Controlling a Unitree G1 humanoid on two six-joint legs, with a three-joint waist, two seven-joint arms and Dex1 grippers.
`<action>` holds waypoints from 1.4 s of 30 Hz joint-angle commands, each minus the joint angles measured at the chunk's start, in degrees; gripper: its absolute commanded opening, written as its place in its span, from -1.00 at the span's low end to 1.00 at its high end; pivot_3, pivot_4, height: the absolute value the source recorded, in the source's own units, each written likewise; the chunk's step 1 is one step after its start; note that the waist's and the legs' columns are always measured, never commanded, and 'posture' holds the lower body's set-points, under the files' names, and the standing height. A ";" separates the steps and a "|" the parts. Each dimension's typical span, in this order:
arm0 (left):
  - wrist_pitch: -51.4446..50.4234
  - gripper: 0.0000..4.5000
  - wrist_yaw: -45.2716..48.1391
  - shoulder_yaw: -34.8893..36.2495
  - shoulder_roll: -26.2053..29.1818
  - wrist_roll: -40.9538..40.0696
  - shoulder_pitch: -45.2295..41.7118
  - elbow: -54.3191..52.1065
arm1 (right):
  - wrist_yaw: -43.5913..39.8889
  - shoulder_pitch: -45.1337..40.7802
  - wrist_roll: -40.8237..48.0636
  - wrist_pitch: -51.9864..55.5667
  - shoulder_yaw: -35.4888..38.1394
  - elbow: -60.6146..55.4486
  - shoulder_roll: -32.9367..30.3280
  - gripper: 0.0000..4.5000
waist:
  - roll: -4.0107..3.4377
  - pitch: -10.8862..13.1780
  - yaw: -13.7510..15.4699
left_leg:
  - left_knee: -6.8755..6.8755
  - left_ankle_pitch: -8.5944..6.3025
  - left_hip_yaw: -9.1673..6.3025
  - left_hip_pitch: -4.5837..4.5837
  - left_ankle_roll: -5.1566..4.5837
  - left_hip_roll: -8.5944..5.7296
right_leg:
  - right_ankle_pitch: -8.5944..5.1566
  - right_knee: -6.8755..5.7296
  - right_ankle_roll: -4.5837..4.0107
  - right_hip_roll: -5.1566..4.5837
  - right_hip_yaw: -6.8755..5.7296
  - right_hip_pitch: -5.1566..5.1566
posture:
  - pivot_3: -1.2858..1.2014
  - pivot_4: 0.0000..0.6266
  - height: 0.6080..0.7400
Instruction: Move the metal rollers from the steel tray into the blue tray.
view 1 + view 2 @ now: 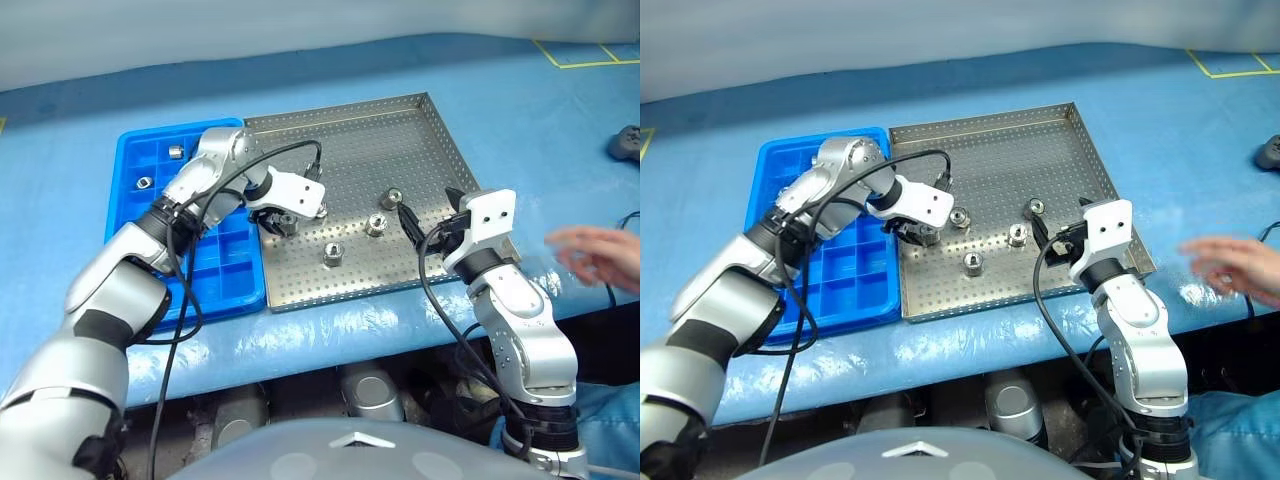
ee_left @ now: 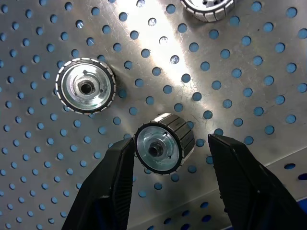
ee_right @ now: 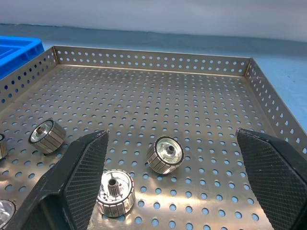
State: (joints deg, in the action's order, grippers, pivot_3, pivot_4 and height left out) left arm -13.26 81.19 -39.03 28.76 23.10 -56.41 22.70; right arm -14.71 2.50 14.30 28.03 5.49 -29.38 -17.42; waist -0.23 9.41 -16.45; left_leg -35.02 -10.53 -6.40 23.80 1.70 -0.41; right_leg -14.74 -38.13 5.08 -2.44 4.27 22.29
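Observation:
The steel tray (image 1: pixel 370 140) lies mid-table with several metal rollers on its perforated floor, among them one (image 1: pixel 393 198), another (image 1: pixel 376 225) and a third (image 1: pixel 333 253). To its left sits the blue tray (image 1: pixel 215 265), with two rollers (image 1: pixel 175 152) (image 1: pixel 143 183) in its far compartments. My left gripper (image 2: pixel 171 142) points down near the steel tray's left edge, open. Its fingers (image 2: pixel 110 187) straddle a roller (image 2: pixel 163 143) with its hub facing up. My right gripper (image 1: pixel 428 208) hovers level at the tray's near right rim, wide open, holding nothing.
A person's hand (image 1: pixel 600 255) reaches in over the table at the right. A black object (image 1: pixel 625 143) lies at the far right edge. The blue table cover (image 1: pixel 520 110) stretches around both trays. Cables loop off both wrists.

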 commanded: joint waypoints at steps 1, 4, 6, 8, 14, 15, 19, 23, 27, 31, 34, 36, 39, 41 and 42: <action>0.95 0.17 -1.02 -0.27 0.25 1.85 0.41 0.37 | 0.29 -0.73 0.08 -0.39 0.77 -1.00 -0.06 1.00 | 0.00 0.00 0.00 | 0.00 0.00 0.00 0.00 0.00 0.00 | 0.00 0.00 0.00 0.00 0.00 0.00 | -0.22 -0.52 1.00; 1.25 0.17 -1.17 -0.22 -0.24 2.22 0.87 0.68 | 0.42 -0.69 0.03 -0.37 0.71 -1.10 -0.03 1.00 | 0.00 0.00 0.04 | -0.01 0.00 0.00 0.00 0.00 0.00 | 0.00 -0.01 0.00 0.00 0.00 0.00 | -0.22 -0.52 1.00; 0.80 0.01 -1.45 0.05 -0.89 1.94 1.28 0.78 | 0.50 -0.81 -0.08 -0.36 0.65 -1.16 -0.07 1.00 | -0.01 -0.01 0.06 | -0.01 0.00 0.00 -0.01 0.00 0.00 | 0.00 -0.01 0.00 0.00 0.00 -0.01 | -0.22 -0.52 1.00; 0.45 -0.21 -1.72 0.36 -1.27 1.72 1.49 0.86 | 0.52 -0.86 -0.15 -0.35 0.63 -1.18 -0.11 1.00 | -0.01 -0.01 0.01 | -0.02 0.00 0.00 -0.02 0.00 0.00 | 0.00 -0.01 0.00 0.00 0.00 -0.02 | -0.22 -0.52 1.00; -0.17 -0.41 -1.76 0.93 -1.08 1.64 1.99 0.54 | 0.42 -0.69 -0.19 -0.44 0.96 -1.22 -0.22 1.00 | -0.02 -0.01 0.01 | -0.03 0.00 0.00 -0.10 0.00 0.00 | 0.00 -0.04 0.00 0.00 0.00 -0.09 | -0.21 -0.52 1.00; -0.08 -0.41 -1.89 0.94 -0.94 1.77 2.09 0.44 | 0.48 -0.80 -0.21 -0.41 1.00 -1.21 -0.21 1.00 | -0.02 -0.01 0.00 | -0.03 0.00 0.00 -0.12 0.00 0.00 | 0.00 -0.04 0.00 0.00 0.00 -0.11 | -0.21 -0.52 1.00; -2.70 -0.41 -1.75 4.44 -1.90 -1.79 2.41 -1.16 | 0.54 -0.89 -0.24 -0.23 0.78 -1.54 -0.10 1.00 | -0.02 -0.01 -0.02 | -0.03 0.00 0.00 -0.15 0.00 0.00 | 0.00 -0.04 0.00 0.00 0.00 -0.14 | -0.22 -0.52 1.00; -12.24 -0.41 -8.37 15.39 -4.90 -8.43 0.85 -3.56 | 0.20 0.03 0.35 0.36 0.11 -2.91 0.16 1.00 | -0.01 0.00 0.17 | -0.09 0.00 -0.04 -0.03 0.00 -0.01 | 0.00 -0.03 0.00 -0.01 -0.04 -0.10 | -0.22 -0.52 1.00; -19.27 -0.41 -10.22 20.72 -2.07 -11.85 4.81 -11.75 | -0.70 1.22 0.98 1.38 -0.81 -5.09 -0.35 1.00 | -0.05 -0.02 -0.14 | -0.04 -0.01 -0.03 -0.04 -0.01 0.00 | 0.00 -0.03 0.00 -0.01 -0.02 -0.06 | -0.20 -0.52 1.00; -26.01 -0.41 -14.07 26.06 2.43 -14.09 11.98 -21.91 | -1.68 1.64 1.31 3.04 -2.01 -7.41 -1.56 1.00 | -0.08 -0.02 0.05 | 0.02 -0.02 -0.02 -0.19 -0.03 0.10 | -0.02 -0.21 -0.03 0.09 0.03 -0.05 | -0.17 -0.52 1.00; -30.76 -0.41 -18.39 30.32 5.83 -14.15 18.10 -29.54 | -2.64 1.28 2.20 4.61 -2.22 -9.37 -2.59 1.00 | -0.04 0.01 0.78 | -0.07 -0.01 -0.06 -0.21 -0.02 0.10 | -0.04 -0.39 -0.06 0.10 0.00 -0.04 | -0.15 -0.52 1.00; -34.38 -0.41 -22.51 33.83 7.42 -13.80 22.18 -34.44 | -3.01 0.98 2.90 5.49 -1.96 -10.38 -3.18 1.00 | -0.03 0.01 1.57 | -0.09 0.00 -0.06 -0.22 -0.01 0.10 | -0.05 -0.43 -0.08 0.10 0.01 -0.03 | -0.13 -0.52 1.00; -39.64 -0.41 -28.31 38.06 8.84 -13.12 28.66 -41.31 | -3.57 0.61 3.41 6.54 -1.63 -10.50 -3.98 1.00 | -0.01 0.02 3.05 | -0.11 0.01 -0.07 -0.24 0.00 0.10 | -0.06 -0.45 -0.10 0.10 -0.01 -0.04 | -0.10 -0.52 1.00; -43.66 -0.41 -32.47 40.03 7.60 -13.08 31.36 -44.74 | -4.12 0.15 3.84 7.10 -1.71 -10.09 -4.49 1.00 | -0.01 0.02 4.45 | -0.10 0.01 -0.08 -0.24 0.00 0.10 | -0.07 -0.45 -0.13 0.09 -0.02 -0.04 | -0.07 -0.52 1.00; -45.31 -0.41 -35.10 40.88 6.74 -12.75 32.44 -45.85 | -4.37 -0.19 4.08 7.40 -1.82 -9.86 -4.73 1.00 | 0.02 0.04 5.26 | -0.10 0.01 -0.08 -0.23 0.00 0.09 | -0.09 -0.44 -0.15 0.09 -0.03 -0.04 | -0.06 -0.52 1.00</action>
State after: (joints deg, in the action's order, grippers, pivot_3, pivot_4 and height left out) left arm -55.77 49.93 -0.66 36.16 9.58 -24.15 -19.09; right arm -18.56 3.42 17.35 35.47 3.14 -37.53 -21.94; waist -0.21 9.45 -11.18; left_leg -35.12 -10.52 -6.49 23.57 1.70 -0.32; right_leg -14.83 -38.57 4.92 -2.36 4.21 22.25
